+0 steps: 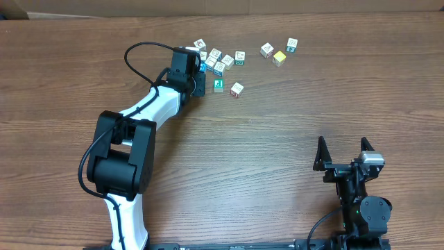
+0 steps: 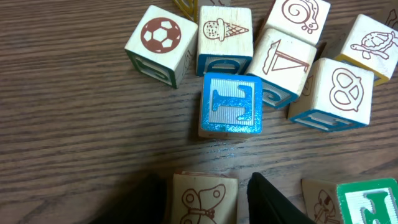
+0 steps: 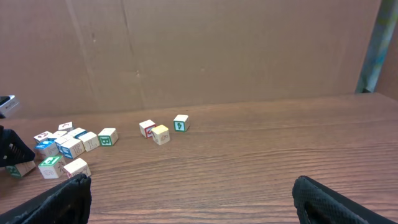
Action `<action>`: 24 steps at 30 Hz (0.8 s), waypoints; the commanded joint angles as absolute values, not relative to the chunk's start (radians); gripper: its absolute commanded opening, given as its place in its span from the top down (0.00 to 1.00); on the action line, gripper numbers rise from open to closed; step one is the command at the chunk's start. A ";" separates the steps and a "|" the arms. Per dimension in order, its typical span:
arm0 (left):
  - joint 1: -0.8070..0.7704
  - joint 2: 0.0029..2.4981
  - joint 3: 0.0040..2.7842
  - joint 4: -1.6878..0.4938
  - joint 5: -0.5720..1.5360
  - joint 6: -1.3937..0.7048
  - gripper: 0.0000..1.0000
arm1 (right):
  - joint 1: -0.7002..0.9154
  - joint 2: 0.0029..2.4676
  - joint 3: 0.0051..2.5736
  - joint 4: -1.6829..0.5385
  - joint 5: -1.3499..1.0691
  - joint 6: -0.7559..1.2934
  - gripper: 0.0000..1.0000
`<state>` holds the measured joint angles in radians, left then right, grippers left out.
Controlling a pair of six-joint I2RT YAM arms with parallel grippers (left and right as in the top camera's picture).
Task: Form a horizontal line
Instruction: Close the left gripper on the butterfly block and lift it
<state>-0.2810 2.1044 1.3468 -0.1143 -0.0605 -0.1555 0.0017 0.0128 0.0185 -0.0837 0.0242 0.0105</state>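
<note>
Between left fingers [image 2: 272, 203]: butterfly cube [image 2: 200, 200], contact unclear.

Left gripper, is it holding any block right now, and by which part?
Cannot tell for sure: the butterfly block sits between the left gripper's fingers, its sides facing them, but contact isn't visible.

The left wrist view's bottom edge cuts off the butterfly block [image 2: 202, 199] and the green-lettered block [image 2: 372, 202]. It cannot be told whether the left hand [image 1: 201, 85] grips the butterfly block. Overhead, the pictures on the clump [image 1: 218, 61] are too small to read.
</note>
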 commanded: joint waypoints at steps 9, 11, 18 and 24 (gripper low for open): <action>-0.281 2.151 1.350 -0.075 -0.062 -0.162 0.67 | 0.006 0.003 0.008 -0.082 0.020 0.006 0.00; -0.281 2.151 1.350 -0.074 -0.063 -0.162 0.66 | 0.006 0.003 0.008 -0.082 0.020 0.006 0.00; -0.281 2.150 1.350 -0.075 -0.063 -0.162 0.66 | 0.006 0.003 0.008 -0.082 0.020 0.006 0.00; -0.282 2.123 1.350 -0.096 -0.063 -0.162 0.70 | 0.006 0.003 0.008 -0.082 0.020 0.006 0.00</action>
<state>-0.2810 2.1345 1.3468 -0.0830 -0.0605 -0.1555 0.0017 0.0128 0.0185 -0.0837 0.0242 0.0105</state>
